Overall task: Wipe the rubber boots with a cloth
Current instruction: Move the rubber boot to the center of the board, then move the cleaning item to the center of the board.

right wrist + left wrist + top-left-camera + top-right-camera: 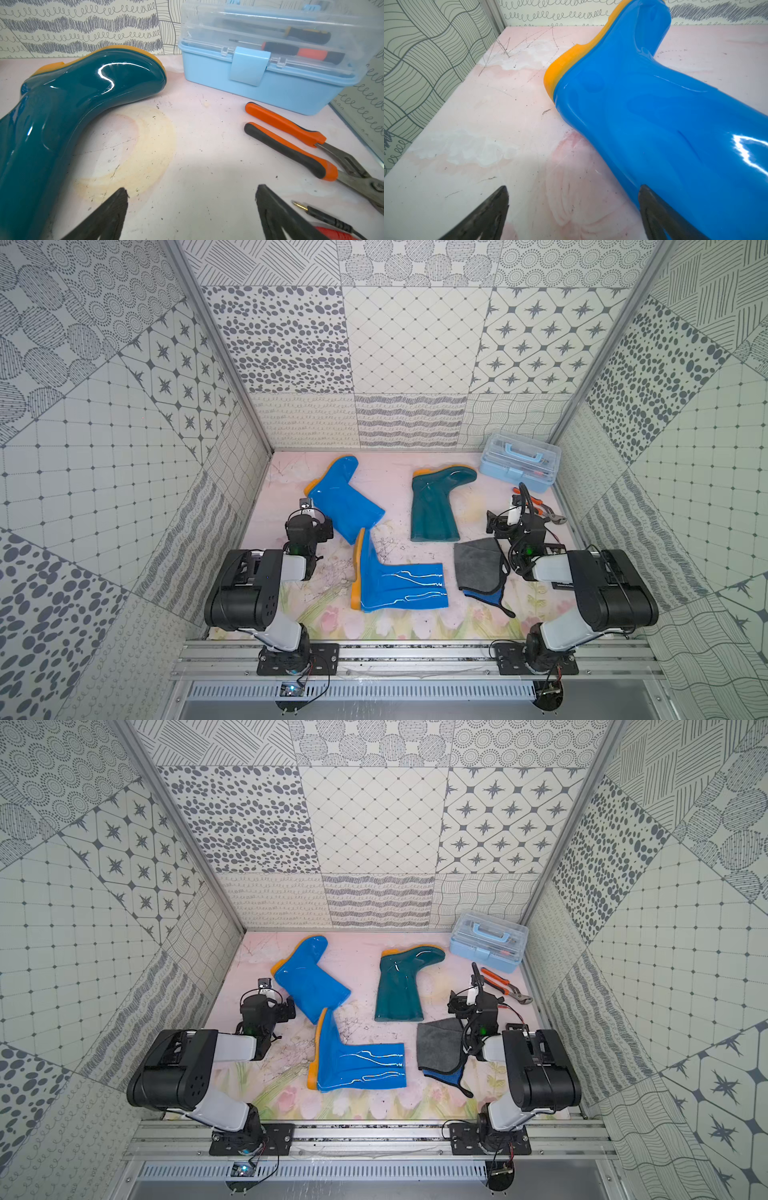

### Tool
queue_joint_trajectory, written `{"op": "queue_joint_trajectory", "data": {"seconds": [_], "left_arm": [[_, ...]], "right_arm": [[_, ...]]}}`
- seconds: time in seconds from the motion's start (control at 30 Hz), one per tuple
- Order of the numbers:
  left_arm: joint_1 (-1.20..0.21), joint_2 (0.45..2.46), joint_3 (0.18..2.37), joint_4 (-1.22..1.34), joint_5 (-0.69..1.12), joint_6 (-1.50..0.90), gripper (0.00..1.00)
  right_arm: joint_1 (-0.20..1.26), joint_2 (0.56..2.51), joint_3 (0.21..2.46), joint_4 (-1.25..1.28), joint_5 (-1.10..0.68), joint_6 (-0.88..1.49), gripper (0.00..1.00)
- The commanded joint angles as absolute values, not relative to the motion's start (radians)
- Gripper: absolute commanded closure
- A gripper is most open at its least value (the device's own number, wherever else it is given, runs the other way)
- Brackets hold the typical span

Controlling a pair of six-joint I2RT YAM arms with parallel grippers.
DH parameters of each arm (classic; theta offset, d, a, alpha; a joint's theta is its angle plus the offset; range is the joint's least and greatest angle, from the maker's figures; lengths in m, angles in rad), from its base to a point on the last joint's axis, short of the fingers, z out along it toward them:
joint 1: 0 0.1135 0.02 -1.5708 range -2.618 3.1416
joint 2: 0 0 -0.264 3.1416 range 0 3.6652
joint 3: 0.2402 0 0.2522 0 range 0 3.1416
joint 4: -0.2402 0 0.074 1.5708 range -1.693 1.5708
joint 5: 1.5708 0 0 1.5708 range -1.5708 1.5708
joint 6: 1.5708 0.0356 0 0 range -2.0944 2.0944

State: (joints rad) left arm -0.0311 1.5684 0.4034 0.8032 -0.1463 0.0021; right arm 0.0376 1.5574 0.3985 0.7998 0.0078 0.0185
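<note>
The grey cloth [478, 565] lies folded, blue trim showing.

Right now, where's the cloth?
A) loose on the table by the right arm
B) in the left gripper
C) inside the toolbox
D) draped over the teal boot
A: the cloth lies folded on the table beside the right arm, and the right gripper and left gripper both stand open and empty.
</note>
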Motion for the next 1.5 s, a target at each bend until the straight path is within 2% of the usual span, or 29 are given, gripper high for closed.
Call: {"op": "queue_joint_trajectory", "data": {"seconds": [0.0, 1.2, 1.23, 1.3, 1.47], "left_arm": [[-0.032, 1.572, 0.411, 0.841, -0.163, -0.006, 0.03], [-0.036, 1.559, 0.415, 0.841, -0.167, 0.003, 0.03], [-0.04, 1.54, 0.432, 0.802, -0.176, 0.007, 0.03], [-0.065, 1.454, 0.528, 0.552, -0.232, -0.003, 0.03], [-0.072, 1.268, 0.774, 0.01, -0.265, -0.189, 0.03]], "right_arm": [[0.035, 1.554, 0.418, 0.827, 0.01, 0.021, 0.02], [0.036, 1.551, 0.414, 0.832, 0.014, 0.02, 0.02], [0.038, 1.546, 0.407, 0.844, 0.037, 0.03, 0.02], [0.036, 1.499, 0.392, 0.847, 0.107, 0.065, 0.02], [0.035, 1.295, 0.514, 0.456, 0.126, 0.117, 0.02]]}}
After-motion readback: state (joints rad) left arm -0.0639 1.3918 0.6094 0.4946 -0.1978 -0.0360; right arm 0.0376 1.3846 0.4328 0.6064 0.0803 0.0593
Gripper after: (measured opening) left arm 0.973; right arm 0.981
